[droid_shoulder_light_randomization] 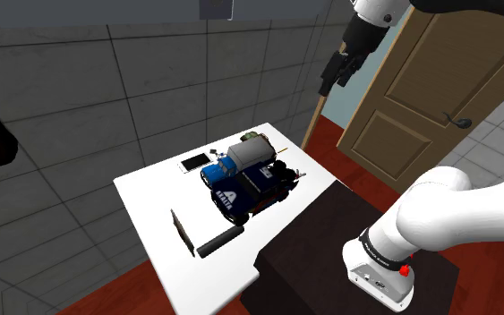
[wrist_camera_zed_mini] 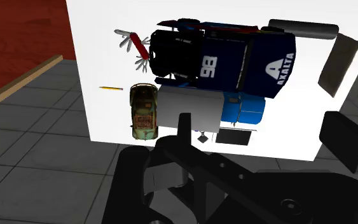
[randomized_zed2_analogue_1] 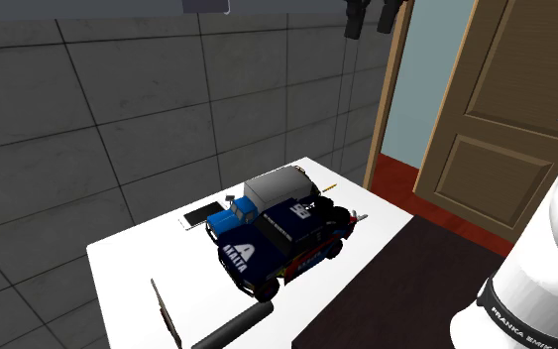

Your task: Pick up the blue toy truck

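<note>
Passing a black cylinder [droid_shoulder_light_randomization: 220, 240] at the white tabletop's [droid_shoulder_light_randomization: 147, 210] near edge, then a navy racing car [droid_shoulder_light_randomization: 241, 190]. Finding the blue toy truck [droid_shoulder_light_randomization: 227, 166] right beside the car's far side, standing upright. Farther off, hanging high by the wooden door [droid_shoulder_light_randomization: 438, 80] with jaws spread wide apart, clasping nothing.

The white arm [droid_shoulder_light_randomization: 460, 213] rises from its base at the shoulder view's lower right, bends out past that view's right edge, and its wrist tilts downward. The black gripper [droid_shoulder_light_randomization: 332, 82] hangs high (nothing between its fingers), with the fingers [wrist_camera_zed_mini: 184, 130] standing well apart.
</note>
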Controlling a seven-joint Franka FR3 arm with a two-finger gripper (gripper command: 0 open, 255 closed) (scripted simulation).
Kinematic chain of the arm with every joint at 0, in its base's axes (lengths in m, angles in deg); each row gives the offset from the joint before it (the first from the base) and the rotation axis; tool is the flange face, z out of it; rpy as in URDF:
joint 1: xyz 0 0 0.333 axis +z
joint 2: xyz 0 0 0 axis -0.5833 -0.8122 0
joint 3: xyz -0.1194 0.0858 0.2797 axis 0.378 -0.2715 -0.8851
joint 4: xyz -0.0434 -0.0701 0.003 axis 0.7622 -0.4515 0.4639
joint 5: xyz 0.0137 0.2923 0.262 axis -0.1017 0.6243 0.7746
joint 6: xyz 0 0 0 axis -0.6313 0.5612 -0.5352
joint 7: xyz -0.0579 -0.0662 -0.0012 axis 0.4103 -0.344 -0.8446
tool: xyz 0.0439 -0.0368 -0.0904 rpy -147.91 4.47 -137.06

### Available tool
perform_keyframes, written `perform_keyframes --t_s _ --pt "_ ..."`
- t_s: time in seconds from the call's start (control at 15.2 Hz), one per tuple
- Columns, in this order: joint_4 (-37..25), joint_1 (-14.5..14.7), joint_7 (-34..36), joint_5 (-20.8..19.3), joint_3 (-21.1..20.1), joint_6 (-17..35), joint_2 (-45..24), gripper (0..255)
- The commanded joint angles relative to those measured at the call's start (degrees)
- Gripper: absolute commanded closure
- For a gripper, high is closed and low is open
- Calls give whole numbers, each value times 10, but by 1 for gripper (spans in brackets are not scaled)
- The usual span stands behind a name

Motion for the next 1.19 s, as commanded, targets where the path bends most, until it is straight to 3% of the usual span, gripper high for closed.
perform_keyframes --t_s 0.0,0.59,1.12 --pt "0 0 0 0 0 0 0 0" --pt "54 11 -20 0 -12 174 -123 0" --pt "48 17 -32 -9 -25 316 -275 0"
